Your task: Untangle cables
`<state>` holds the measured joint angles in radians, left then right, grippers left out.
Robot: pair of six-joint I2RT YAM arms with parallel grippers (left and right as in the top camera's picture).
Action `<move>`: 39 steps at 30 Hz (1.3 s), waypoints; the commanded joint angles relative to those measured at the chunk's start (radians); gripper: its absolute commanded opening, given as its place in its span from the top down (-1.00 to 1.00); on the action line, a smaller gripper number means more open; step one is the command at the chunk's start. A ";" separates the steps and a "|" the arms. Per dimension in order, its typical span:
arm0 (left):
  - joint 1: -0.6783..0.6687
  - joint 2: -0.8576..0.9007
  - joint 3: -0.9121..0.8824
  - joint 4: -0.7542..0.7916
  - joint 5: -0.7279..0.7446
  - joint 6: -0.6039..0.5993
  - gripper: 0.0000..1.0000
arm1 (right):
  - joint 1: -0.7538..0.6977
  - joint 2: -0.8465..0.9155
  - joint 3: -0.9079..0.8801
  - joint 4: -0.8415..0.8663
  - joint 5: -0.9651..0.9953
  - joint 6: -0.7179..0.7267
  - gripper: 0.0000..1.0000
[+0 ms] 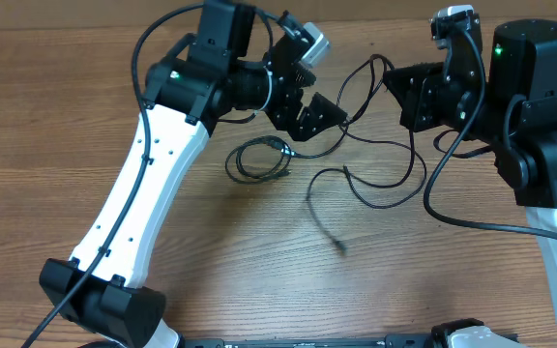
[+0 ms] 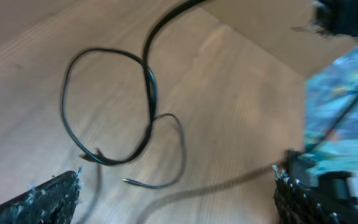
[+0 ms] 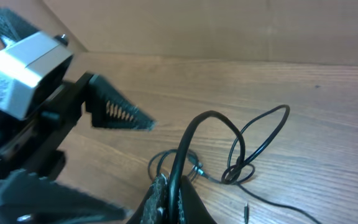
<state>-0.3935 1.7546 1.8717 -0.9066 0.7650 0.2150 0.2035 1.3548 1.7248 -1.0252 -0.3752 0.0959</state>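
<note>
We see thin black flexible cables [image 2: 150, 93] on a brown wooden table [image 1: 66, 97] streaked with darker grain. The left arm's long plastic link [image 1: 148, 184] is white, its joints black. Small lights [image 1: 498, 48] glow green on the black right arm [image 1: 540, 97]; one boxy wrist camera [image 1: 307, 41] is silver-grey.

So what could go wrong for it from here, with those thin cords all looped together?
The right gripper is shut on one cable that runs into a crossing of loops; pulling may tighten it rather than free it. The open left gripper sits close to the right one, so they might bump. The small coil seems linked to the rest and could get dragged along.
</note>
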 commanded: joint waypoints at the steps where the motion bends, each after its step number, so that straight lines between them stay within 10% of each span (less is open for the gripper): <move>1: 0.005 0.005 0.008 0.042 -0.146 0.005 -0.99 | -0.002 -0.009 0.011 -0.010 -0.040 -0.029 0.93; 5: 0.027 0.007 0.008 0.072 -0.168 -0.143 -0.99 | -0.002 -0.014 0.011 -0.009 -0.053 -0.064 0.93; 26: -0.060 0.045 0.008 0.203 -0.050 0.043 -0.95 | -0.002 -0.014 0.011 0.117 -0.360 0.039 0.93; 33: -0.058 0.051 0.008 0.235 -0.102 0.044 0.63 | -0.002 -0.021 0.011 0.126 -0.417 0.062 0.93; 39: -0.056 0.052 0.008 0.199 -0.362 0.043 0.77 | -0.003 -0.070 0.012 0.182 -0.430 0.100 0.93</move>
<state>-0.4541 1.7920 1.8717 -0.6895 0.5701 0.2470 0.2035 1.3460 1.7248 -0.8776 -0.7658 0.1658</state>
